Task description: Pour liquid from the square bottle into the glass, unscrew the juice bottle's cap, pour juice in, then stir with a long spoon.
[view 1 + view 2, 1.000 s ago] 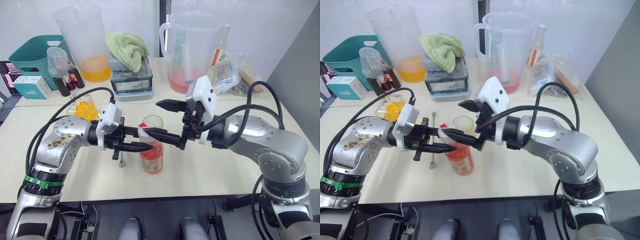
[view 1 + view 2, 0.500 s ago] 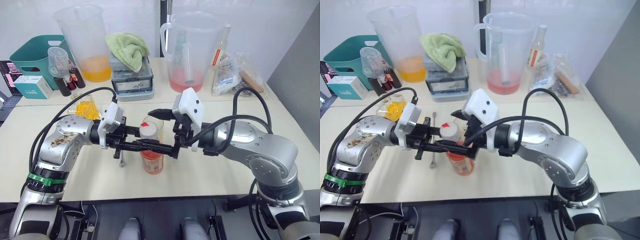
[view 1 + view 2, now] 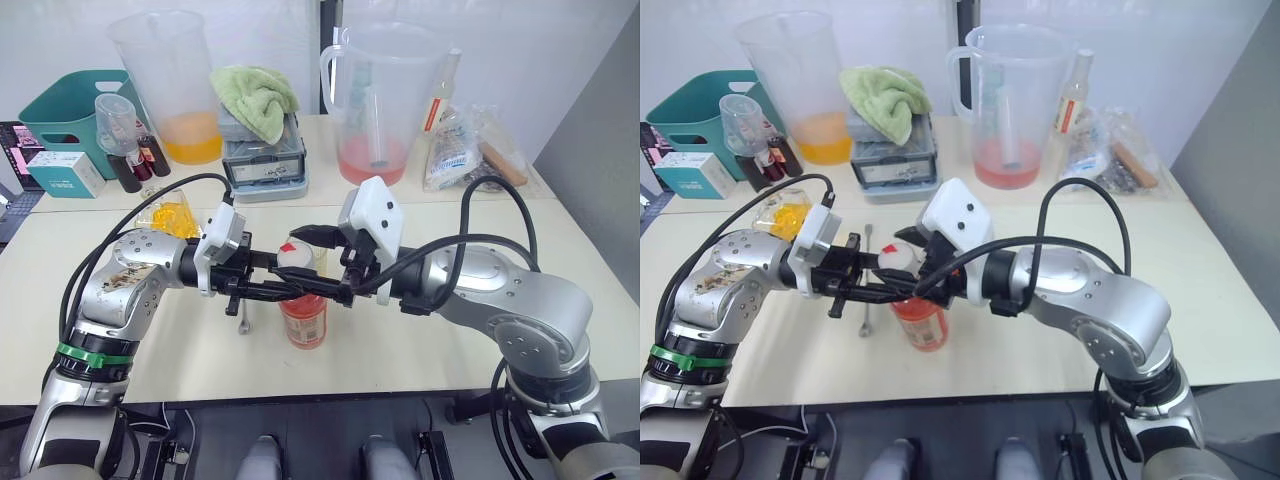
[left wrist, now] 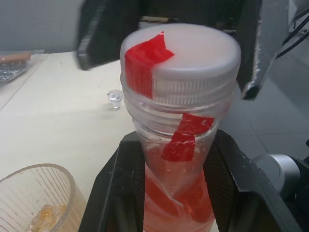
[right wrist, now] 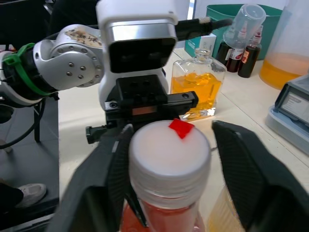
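As before, right pincer (image 5: 166,159) nearer cap (image 5: 170,147)

We see a pale worktop (image 3: 480,345) with the juice bottle (image 3: 303,322) standing upright near its front middle. Just left of the bottle lies the long spoon (image 3: 866,285). Farther left stands a square bottle (image 3: 172,217) of orange liquid. On the far half sit an orange-filled pitcher (image 3: 172,85), a pink-filled pitcher (image 3: 378,100), a teal bin (image 3: 62,110) and a grey box (image 3: 262,158).
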Robot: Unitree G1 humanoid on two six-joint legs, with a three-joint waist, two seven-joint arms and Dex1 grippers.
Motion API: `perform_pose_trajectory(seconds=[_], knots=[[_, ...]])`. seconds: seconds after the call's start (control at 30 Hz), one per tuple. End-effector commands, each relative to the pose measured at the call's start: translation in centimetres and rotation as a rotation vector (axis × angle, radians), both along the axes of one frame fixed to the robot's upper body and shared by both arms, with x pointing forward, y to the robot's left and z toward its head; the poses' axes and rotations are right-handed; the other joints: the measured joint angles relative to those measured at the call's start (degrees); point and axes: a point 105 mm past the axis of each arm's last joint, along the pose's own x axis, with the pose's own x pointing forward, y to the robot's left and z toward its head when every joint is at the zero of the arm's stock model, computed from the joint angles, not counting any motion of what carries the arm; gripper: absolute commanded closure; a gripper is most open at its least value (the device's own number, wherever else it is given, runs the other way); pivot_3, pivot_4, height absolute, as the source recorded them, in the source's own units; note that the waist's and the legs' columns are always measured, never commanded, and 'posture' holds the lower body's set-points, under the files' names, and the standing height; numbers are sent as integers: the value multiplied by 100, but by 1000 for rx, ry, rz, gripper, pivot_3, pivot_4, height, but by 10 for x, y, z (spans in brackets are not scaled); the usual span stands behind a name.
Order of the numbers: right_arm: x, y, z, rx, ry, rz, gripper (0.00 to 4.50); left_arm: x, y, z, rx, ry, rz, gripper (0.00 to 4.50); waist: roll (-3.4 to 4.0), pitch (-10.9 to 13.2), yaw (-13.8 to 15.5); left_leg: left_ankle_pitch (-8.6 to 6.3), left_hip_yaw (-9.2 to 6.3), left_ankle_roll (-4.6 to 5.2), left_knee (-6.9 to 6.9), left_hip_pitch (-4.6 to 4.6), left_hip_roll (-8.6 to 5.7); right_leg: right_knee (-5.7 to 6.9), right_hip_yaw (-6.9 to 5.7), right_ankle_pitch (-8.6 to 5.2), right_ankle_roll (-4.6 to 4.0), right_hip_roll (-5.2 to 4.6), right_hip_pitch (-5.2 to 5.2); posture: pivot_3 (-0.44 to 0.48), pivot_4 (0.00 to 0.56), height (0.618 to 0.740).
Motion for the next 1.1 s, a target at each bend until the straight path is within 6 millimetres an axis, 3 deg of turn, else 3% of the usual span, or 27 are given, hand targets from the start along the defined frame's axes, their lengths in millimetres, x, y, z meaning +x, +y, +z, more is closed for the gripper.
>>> perform_pose_trajectory(seconds=[0.03,0.3,0.47,0.63,0.87,0.93,1.1], knots=[[-1,-3,11,33,-49,-16,2809,-3,1,-9,37,34,-22,3168,0,0,1,0,0,0,0,0,0,0,0,0,0,0,0,0,150,740],[2,-5,4,-30,-16,217,2809,-1,0,-10,45,33,-26,3168,0,0,1,0,0,0,2,0,-1,-1,0,0,0,0,2,0,150,740],[23,-7,2,-122,12,429,2809,-2,-1,-10,51,33,-39,3168,0,0,-10,0,2,0,2,8,1,1,-1,0,0,0,6,0,150,740],[40,-3,8,-153,-13,471,2809,0,-2,-8,46,27,-35,3168,0,0,-7,0,1,0,2,9,1,0,-3,0,0,1,7,0,150,740],[31,-3,9,-121,-20,473,2809,0,-2,-6,37,23,-23,3168,0,0,-6,0,0,-1,4,8,1,2,-3,0,0,0,9,0,150,740],[30,-3,11,-104,-18,458,1749,0,-1,-6,39,24,-23,3168,0,0,-8,0,0,-1,5,8,1,3,-2,0,0,0,8,0,150,740],[25,-4,19,-52,-23,428,92,0,-1,-6,41,28,-22,3168,0,0,-6,0,0,-1,6,6,0,4,-2,0,0,0,7,0,150,740]])
